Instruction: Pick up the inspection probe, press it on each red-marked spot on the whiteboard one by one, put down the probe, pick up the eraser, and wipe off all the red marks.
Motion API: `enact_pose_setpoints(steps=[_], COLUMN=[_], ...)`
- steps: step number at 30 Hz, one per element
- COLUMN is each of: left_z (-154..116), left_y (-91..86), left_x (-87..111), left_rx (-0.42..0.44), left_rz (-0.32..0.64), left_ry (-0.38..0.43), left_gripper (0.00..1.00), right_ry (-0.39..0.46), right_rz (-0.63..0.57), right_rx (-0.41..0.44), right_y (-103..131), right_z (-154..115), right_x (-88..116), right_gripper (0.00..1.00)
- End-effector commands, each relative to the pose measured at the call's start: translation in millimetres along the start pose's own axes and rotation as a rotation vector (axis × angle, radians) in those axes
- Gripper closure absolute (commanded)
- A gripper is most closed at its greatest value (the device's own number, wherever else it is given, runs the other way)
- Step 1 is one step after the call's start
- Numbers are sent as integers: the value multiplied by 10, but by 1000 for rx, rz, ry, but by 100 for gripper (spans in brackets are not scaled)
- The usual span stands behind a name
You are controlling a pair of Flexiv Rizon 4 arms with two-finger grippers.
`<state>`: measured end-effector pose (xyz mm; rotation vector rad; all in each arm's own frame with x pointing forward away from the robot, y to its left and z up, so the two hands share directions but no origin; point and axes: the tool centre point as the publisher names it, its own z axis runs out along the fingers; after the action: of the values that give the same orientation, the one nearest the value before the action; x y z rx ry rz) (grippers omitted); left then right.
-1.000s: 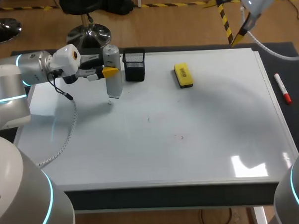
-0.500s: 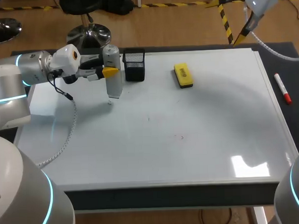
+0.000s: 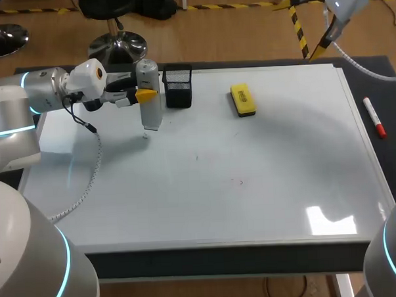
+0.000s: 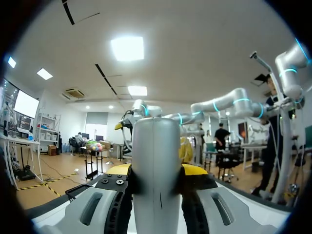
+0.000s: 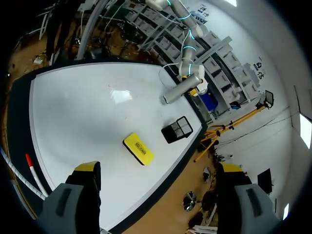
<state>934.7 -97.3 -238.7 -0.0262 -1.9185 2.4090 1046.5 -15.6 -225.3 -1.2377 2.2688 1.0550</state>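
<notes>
The grey inspection probe (image 3: pixel 150 98) stands upright over the back left of the whiteboard (image 3: pixel 264 159), its blunt lower end just above or on the surface; contact cannot be told. My left gripper (image 3: pixel 143 95) is shut on the probe's body from the side. In the left wrist view the probe (image 4: pixel 156 165) fills the gap between the yellow-tipped fingers (image 4: pixel 118 169). The yellow eraser (image 3: pixel 242 99) lies at the back middle. Two tiny faint marks (image 3: pixel 239 182) show near the board's centre. My right gripper (image 5: pixel 156 195) is open and empty, high above the back right corner, with the eraser (image 5: pixel 138 148) off to its left.
A black mesh holder (image 3: pixel 177 87) stands right beside the probe, on its right. A red-capped marker (image 3: pixel 374 118) lies just off the board's right edge. My left arm's cable (image 3: pixel 87 179) trails over the left of the board.
</notes>
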Motion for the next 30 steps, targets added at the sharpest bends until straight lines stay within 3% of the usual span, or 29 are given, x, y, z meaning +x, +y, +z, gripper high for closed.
enact_pose_setpoints(steps=[1,11,30], left_z=[18,118,323], left_y=[-15,-203,-551], left_x=[0,-130,-701], left_rx=[2,6,22], left_rz=[3,41,91], left_ry=[-8,25,71], left_gripper=[100,100,100], right_ry=[5,5,5], right_rz=[-2,-2,-2], right_rx=[0,0,0], right_y=[-6,-6,-6], right_z=[-7,-7,-7], right_x=[-5,-5,-5], right_gripper=[0,0,0])
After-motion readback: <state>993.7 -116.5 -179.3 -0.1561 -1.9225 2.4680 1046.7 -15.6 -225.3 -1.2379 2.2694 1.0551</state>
